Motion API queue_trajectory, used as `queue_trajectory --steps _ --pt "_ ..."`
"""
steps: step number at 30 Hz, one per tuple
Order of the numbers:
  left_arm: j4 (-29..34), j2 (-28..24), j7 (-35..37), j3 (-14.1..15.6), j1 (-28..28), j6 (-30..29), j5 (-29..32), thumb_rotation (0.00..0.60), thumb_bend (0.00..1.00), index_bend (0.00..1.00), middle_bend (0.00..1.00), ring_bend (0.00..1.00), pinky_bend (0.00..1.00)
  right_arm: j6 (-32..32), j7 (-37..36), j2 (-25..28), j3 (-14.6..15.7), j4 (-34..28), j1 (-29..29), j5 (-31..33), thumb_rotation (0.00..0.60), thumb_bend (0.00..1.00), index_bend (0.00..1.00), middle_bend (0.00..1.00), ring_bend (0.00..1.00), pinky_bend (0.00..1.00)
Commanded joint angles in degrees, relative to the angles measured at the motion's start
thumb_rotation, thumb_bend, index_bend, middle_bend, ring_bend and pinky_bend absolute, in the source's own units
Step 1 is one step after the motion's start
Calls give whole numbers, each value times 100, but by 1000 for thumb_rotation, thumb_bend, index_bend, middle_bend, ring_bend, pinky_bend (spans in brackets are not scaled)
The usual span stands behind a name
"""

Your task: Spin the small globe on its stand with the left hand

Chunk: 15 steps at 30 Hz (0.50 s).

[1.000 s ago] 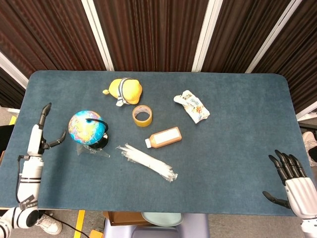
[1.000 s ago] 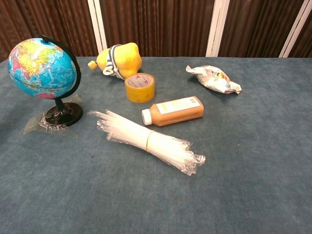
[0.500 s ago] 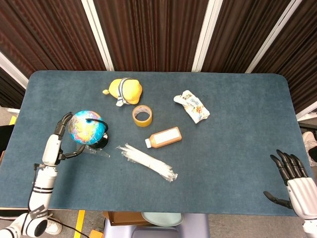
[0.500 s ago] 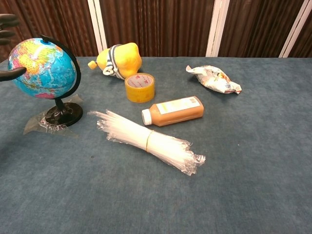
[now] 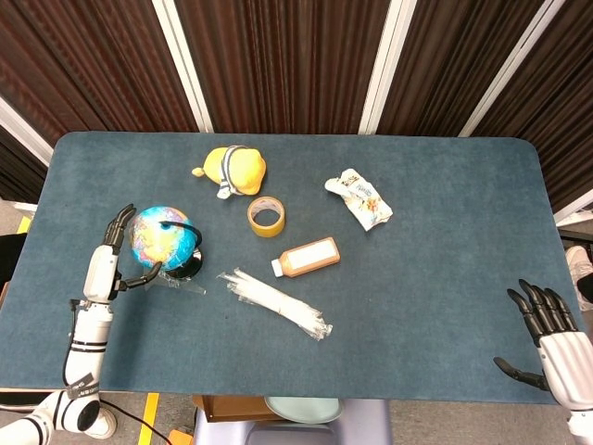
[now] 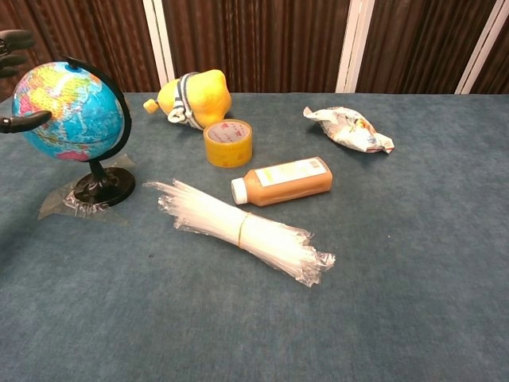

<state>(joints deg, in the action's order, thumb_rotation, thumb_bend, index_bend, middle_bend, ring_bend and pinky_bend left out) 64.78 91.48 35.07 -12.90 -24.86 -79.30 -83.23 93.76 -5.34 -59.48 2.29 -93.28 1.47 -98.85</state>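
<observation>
Your left hand [image 5: 109, 264] sat against the globe [image 5: 162, 238], fingers spread around it, clamping nothing. Had you pushed sideways instead of brushing, its light stand [image 6: 103, 188] could have tipped.

A: How do the 2 cameras sit?

B: The head view looks down steeply from high above the near edge, taking in nearly the whole blue-grey felt-covered table [image 5: 445, 241] up to the brown slatted wall behind it. Both far corners show too.

A: And the chest view?

B: Much lower and closer, facing across the table [image 6: 413, 263] toward the far wall at a shallow angle. It crops the near edge and both sides.

A: What do they share?

B: The middle and left of the tabletop: the small multicoloured globe on its black stand [image 5: 162, 238] [image 6: 70, 102], the roll of yellow tape [image 5: 266, 216] [image 6: 228, 142] and the orange plastic bottle lying flat [image 5: 309, 256] [image 6: 280, 181].
</observation>
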Motion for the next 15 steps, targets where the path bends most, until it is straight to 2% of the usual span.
queue_trajectory --steps 1,15 --pt "-23 -5 22 -10 -3 15 33 600 271 0 0 0 0 0 7 -3 1 0 0 -3 600 66 0 0 0 0" --pt "-362 30 246 -76 39 37 231 600 271 0 0 0 0 -7 24 -8 -7 -4 3 17 600 66 0 0 0 0"
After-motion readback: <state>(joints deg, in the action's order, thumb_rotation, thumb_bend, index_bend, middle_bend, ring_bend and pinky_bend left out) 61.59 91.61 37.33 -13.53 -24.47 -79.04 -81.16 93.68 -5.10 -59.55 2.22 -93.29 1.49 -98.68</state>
